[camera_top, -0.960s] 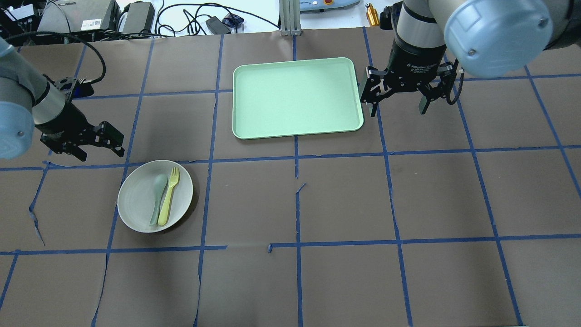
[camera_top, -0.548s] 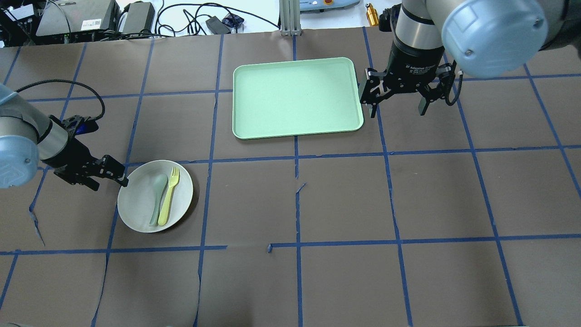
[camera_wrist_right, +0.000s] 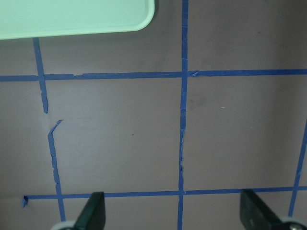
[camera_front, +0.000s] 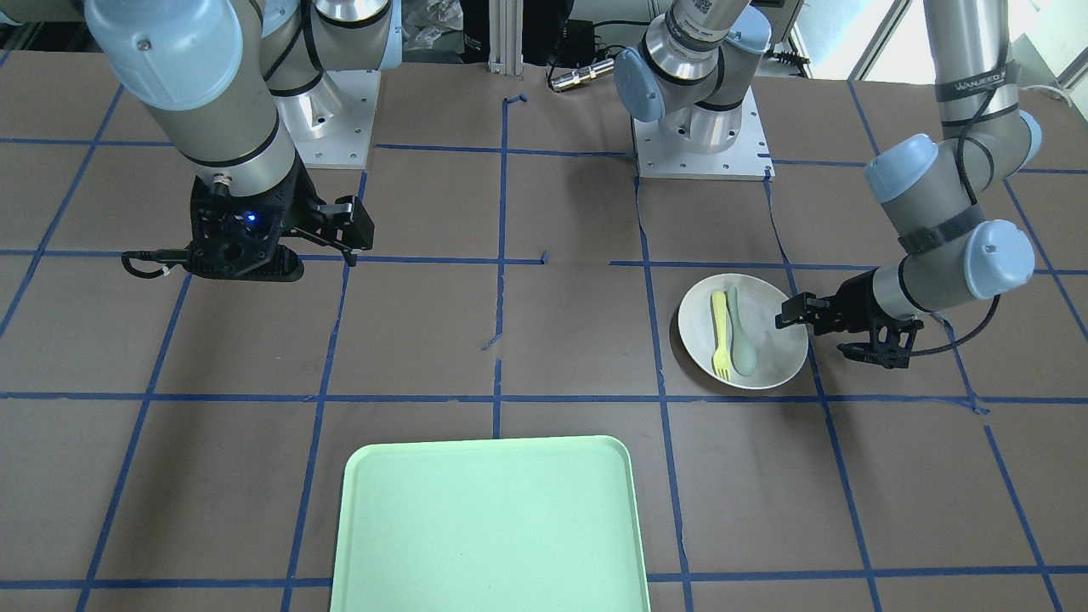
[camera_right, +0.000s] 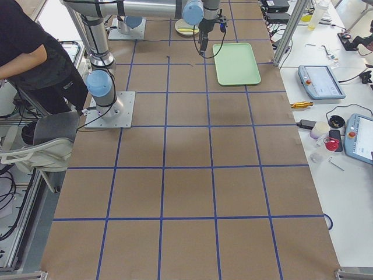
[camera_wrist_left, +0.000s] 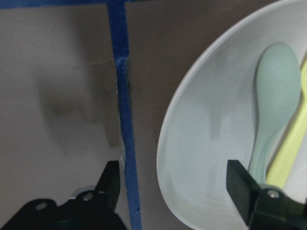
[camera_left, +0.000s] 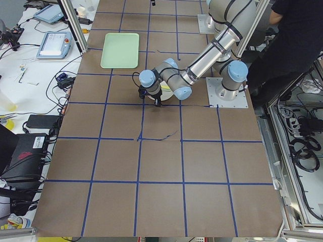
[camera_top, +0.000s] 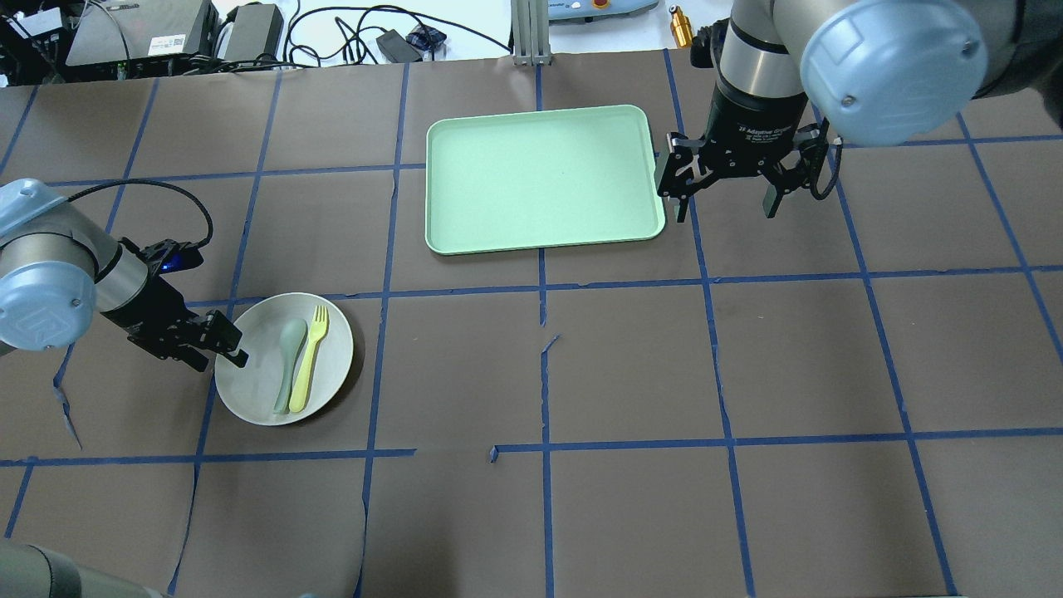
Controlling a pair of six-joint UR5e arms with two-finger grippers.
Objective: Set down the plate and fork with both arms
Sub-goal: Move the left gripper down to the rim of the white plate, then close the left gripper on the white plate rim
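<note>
As plate point(camera_top: 334, 353) holds fork point(camera_top: 308, 361), spoon point(camera_top: 292, 336), tray point(camera_top: 540, 178) apart

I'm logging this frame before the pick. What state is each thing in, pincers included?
Plate: level, not yet gripped.
Fork: lying in the plate, tines toward the tray.
Spoon: lying in the plate beside the fork.
Tray: empty.
Left pincer: open, one finger on each side of the plate's rim.
Right pincer: open, empty, beside the tray.
</note>
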